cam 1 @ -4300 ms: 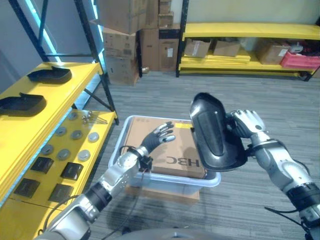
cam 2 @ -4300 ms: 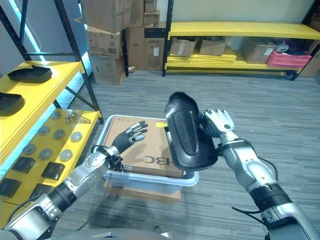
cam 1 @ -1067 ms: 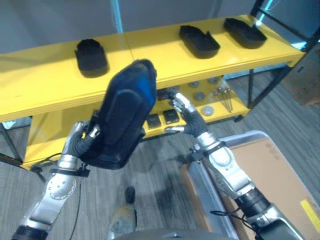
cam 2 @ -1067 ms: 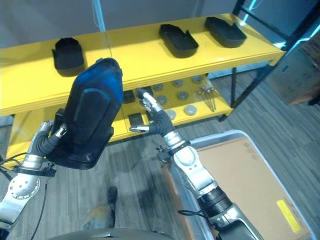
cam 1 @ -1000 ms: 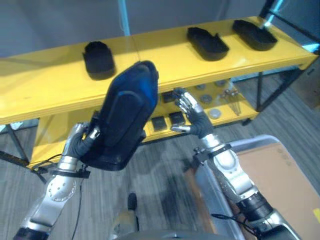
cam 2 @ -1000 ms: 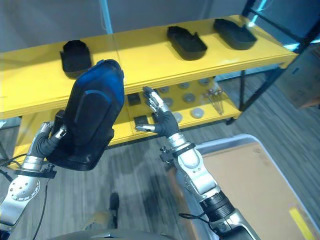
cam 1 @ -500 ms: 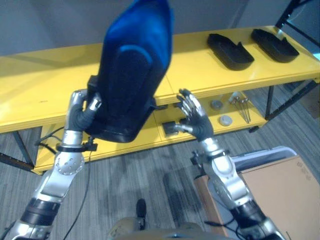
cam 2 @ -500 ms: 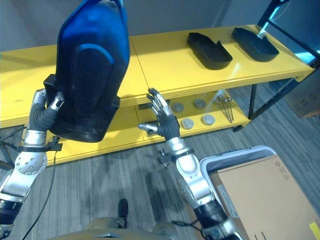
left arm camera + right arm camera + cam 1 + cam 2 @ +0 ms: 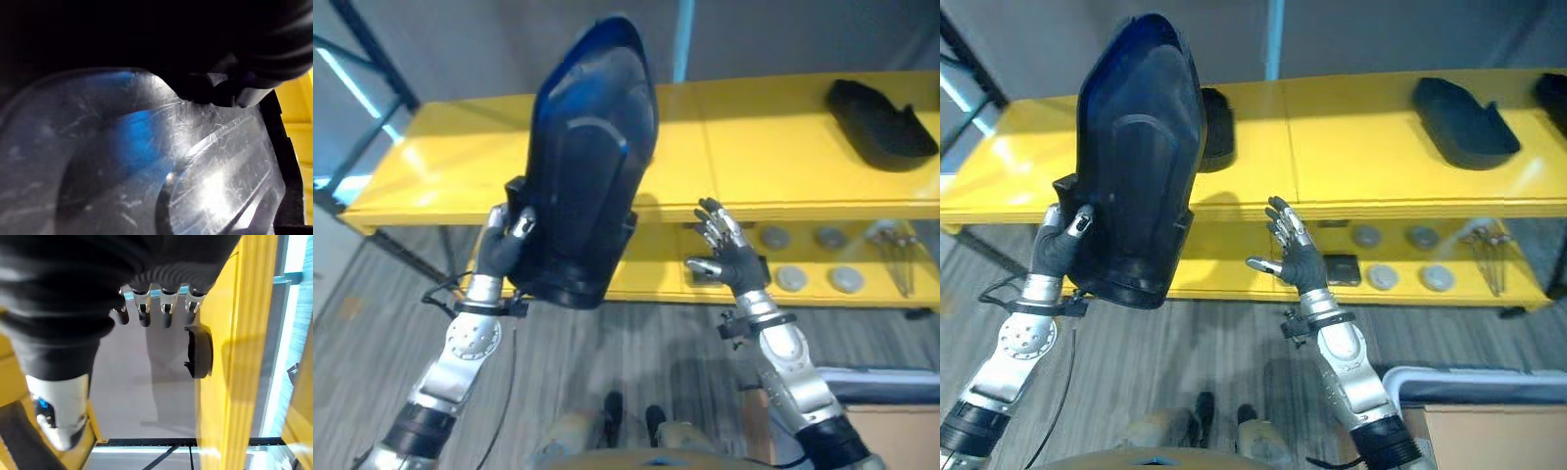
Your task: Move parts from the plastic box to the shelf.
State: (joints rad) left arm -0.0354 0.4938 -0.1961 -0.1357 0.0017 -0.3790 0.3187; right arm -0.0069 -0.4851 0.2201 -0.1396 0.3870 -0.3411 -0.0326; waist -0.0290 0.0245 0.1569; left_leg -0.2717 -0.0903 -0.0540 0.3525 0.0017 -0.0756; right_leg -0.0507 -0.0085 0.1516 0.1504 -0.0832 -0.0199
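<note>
- Left hand (image 9: 505, 250): fingers curled round the lower edge of the large black moulded part (image 9: 587, 176), which it holds upright, well above the floor and in front of the yellow shelf (image 9: 773, 137). The left wrist view shows the part's scratched glossy surface right against the hand.
- Right hand (image 9: 1295, 257): fingers spread and straight, palm turned toward the shelf, holding nothing. It is near the part's right side but apart from it.
- Lower shelf level (image 9: 1489, 286), behind the right hand: grey round discs (image 9: 1381, 277), a flat black square piece (image 9: 1342, 269) and a bunch of metal rods (image 9: 1487, 257).
- Upper shelf level: a black part (image 9: 1464, 122) lies to the right; a smaller dark part (image 9: 1217, 125) sits just behind the held part's right edge.
- Corner of the plastic box (image 9: 1469, 384) shows at lower right, cardboard (image 9: 1489, 436) inside it.
- Judged stage: carry still under way, placing not yet done.
- Risk 1: one-handed hold low on a tall part; it could tip or slip if the hand tilts, since the weight sits high above the fingers.
- Risk 2: the part could strike the shelf's front edge if brought in too low.
- Risk 3: it could knock the smaller dark part behind it; the open stretch of shelf between that and the right-hand part looks safer.
</note>
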